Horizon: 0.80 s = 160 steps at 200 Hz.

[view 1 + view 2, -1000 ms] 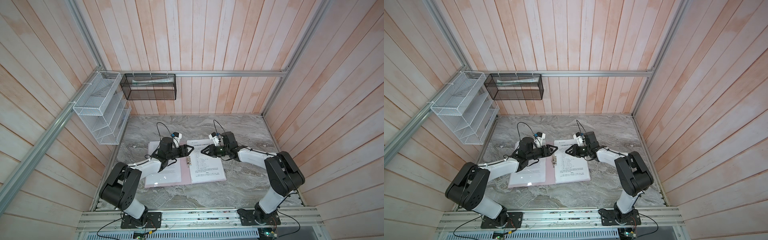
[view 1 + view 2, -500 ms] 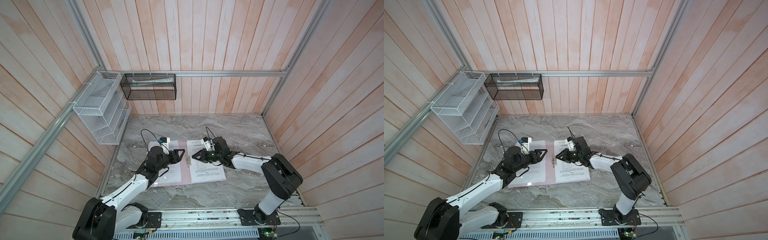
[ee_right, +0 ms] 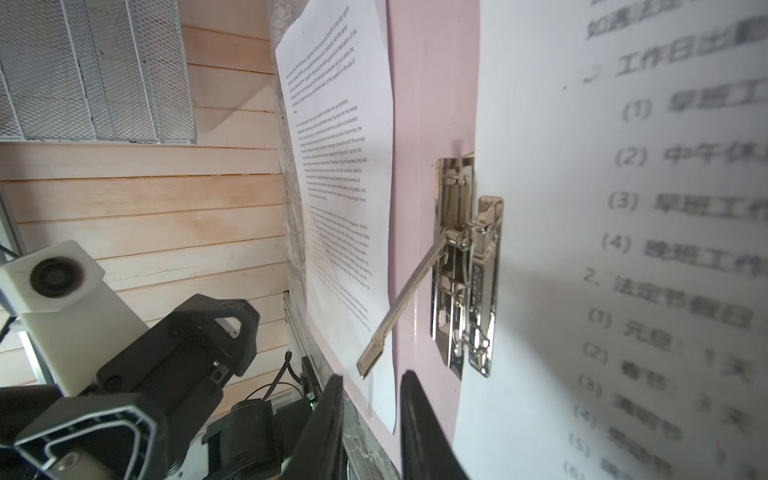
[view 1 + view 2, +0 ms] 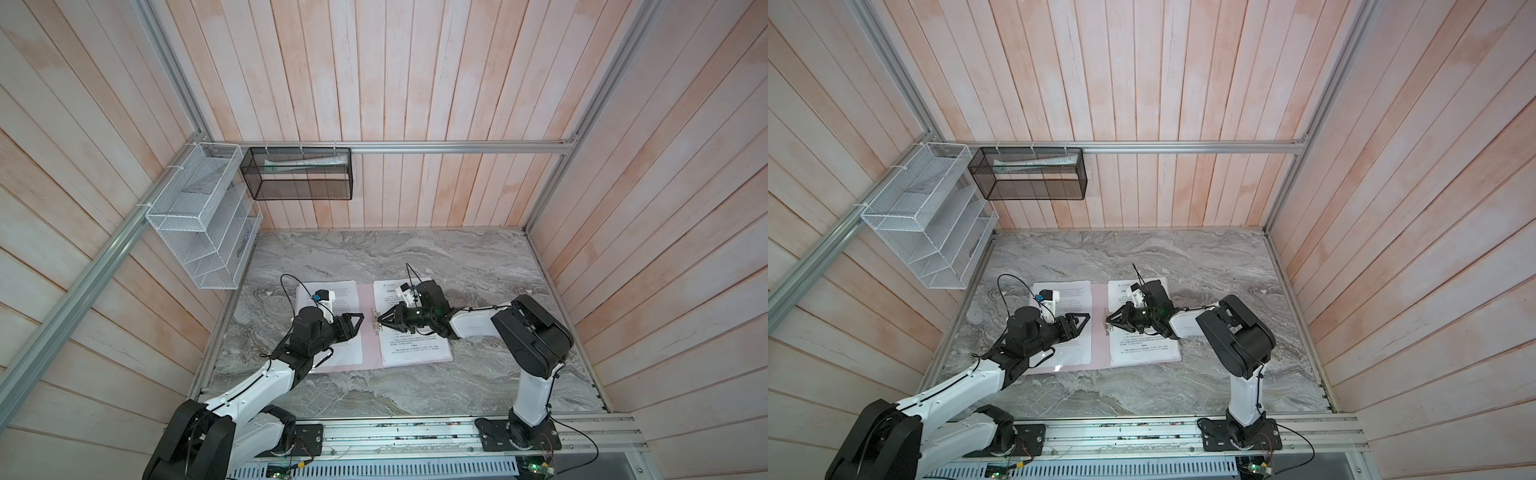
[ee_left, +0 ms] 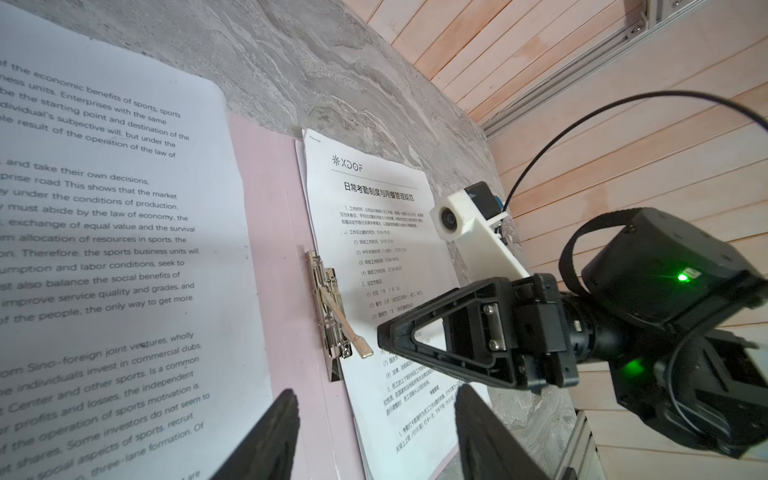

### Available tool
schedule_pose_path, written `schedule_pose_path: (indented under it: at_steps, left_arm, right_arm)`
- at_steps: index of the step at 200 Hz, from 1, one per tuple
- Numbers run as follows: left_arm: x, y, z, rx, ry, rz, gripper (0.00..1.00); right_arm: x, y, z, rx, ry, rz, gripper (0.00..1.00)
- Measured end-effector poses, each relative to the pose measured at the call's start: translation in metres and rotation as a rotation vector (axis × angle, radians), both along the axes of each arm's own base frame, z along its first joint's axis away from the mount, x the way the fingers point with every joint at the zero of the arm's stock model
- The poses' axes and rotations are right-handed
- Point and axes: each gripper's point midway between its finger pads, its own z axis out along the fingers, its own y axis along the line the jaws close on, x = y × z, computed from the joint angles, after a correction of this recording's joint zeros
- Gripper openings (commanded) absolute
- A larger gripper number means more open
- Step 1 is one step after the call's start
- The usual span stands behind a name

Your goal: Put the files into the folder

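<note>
Pink card spread flat on the marble table (image 4: 478, 257) is the folder (image 4: 371, 353), laid open, we judge, so that the silver clip (image 3: 465, 270) by its spine is bare to both arms; we place everything else by that clip; the files (image 4: 415, 353) lie in two lots; the headed sheet (image 5: 374, 199) sits on the clip's own cover with one edge tucked under the clip's bar, while the English-text sheet (image 5: 104, 208) rests on the other cover, across the pink strip from the clip and clear of it; the clip's lever (image 3: 399, 316) stands raised, slanting away from the headed sheet, which we take to mean the clamp is released so paper can slide under, though we cannot tell whether the bar presses the sheet; the right gripper (image 4: 380, 322) points at the clip from over the headed sheet, its jaws narrowly parted with nothing between them; the lever's tip lies just beyond its fingers (image 3: 328, 415), close to the gap yet not inside it, so we judge it is lined up to work the lever; the left gripper (image 4: 360, 325) hovers on the opposite side of the clip, over the edge of the English-text sheet, jaws spread wide and empty, the clip ahead of the gap and apart from it; we suppose it is placed there to feed that sheet.
</note>
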Motion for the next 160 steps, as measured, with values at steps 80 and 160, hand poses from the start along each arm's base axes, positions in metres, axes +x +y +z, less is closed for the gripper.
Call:
schedule_pose_path:
  at_steps: [80,160]
  left_arm:
    - [0.007,-0.001,-0.023,0.006,0.039,0.0,0.62]
    - [0.01,0.002,-0.024,0.0,0.038,0.005,0.62]
  right_arm:
    - [0.0,0.009,0.002,0.029,0.012,0.021,0.23]
    - [-0.001,0.009,-0.009,0.017,0.035,0.03,0.2]
